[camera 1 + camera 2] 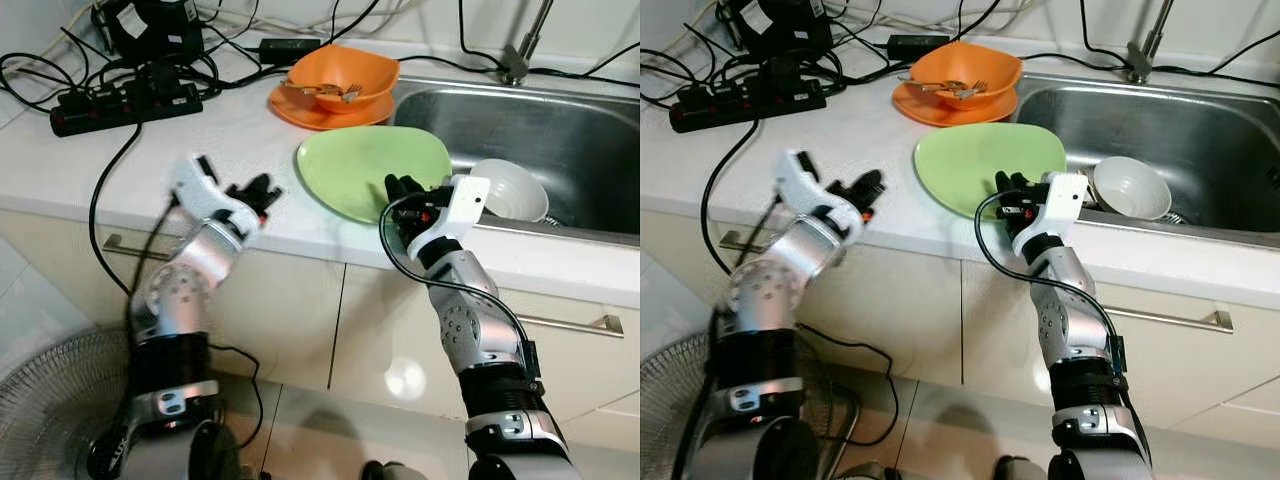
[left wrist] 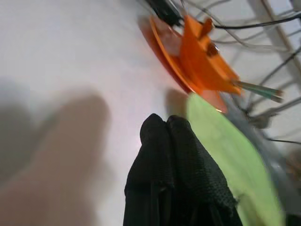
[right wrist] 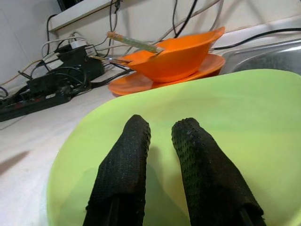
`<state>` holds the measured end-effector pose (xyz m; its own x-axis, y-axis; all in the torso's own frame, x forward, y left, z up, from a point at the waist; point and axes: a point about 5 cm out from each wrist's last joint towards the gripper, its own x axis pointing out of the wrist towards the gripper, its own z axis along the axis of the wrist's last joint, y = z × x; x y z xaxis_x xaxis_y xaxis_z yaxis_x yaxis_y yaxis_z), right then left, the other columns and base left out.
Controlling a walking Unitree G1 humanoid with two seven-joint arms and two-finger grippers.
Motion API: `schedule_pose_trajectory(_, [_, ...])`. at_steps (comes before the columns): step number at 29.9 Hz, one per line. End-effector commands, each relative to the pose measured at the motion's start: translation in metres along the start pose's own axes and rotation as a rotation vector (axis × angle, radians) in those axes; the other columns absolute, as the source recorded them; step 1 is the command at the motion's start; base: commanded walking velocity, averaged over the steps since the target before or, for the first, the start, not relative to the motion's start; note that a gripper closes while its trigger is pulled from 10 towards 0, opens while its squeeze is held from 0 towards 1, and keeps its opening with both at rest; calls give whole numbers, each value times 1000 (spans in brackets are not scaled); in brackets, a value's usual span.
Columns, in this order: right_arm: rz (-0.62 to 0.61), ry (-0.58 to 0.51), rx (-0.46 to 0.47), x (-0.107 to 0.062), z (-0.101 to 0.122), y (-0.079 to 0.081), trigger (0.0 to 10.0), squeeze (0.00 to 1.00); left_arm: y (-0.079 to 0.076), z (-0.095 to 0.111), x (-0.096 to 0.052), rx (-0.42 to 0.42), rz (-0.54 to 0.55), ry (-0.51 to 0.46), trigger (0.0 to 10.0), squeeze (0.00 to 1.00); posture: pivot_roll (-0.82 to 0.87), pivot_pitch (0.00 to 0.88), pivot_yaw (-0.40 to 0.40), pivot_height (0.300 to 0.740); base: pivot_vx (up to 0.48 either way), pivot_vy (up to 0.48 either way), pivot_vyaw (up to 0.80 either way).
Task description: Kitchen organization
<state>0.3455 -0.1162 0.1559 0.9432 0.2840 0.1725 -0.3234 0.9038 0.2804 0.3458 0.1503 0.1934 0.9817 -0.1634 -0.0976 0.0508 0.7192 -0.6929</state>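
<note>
Your right gripper (image 3: 157, 141) hovers over the near rim of the green plate (image 1: 372, 170), fingers slightly parted, holding nothing. The plate lies on the counter (image 1: 150, 150) beside the sink (image 1: 560, 140). Lower one finger under the rim before closing. Your left gripper (image 2: 167, 136) moves nearby, fingers together, empty.

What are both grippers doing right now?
Left gripper: shut, holding nothing, above the counter.
Right gripper: open, fingers over the green plate.
</note>
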Motion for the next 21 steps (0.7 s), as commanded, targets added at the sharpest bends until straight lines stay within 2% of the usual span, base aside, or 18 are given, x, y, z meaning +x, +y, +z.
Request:
schedule_pose_trajectory(1, [10,-2,2,3,2,2,10000,0,7,6,-6,113,32,-20,10000,0,2,65,10,732,0,0,0])
schedule_pose_trajectory(7, [2,-24,-7,4,9,-1,10000,0,12,13,-8,222,29,-55,10000,0,1,61,8,732,0,0,0])
schedule_pose_trajectory(8, [-2,-36,-6,4,11,-2,10000,0,11,14,-8,229,26,-59,10000,859,1,61,8,732,0,0,0])
schedule_pose_trajectory(9, [-4,-49,-2,4,14,-2,10000,0,10,14,-9,227,19,-61,10000,1000,-4,58,8,732,0,0,0])
schedule_pose_trajectory(16, [5,-63,-5,4,18,-1,10000,0,-3,7,-8,251,-37,-60,10000,1000,-12,58,9,732,0,0,0])
schedule_pose_trajectory(21, [26,-87,-5,4,24,2,10000,0,-10,10,-9,246,-69,-98,10000,1000,-12,58,9,732,0,0,0])
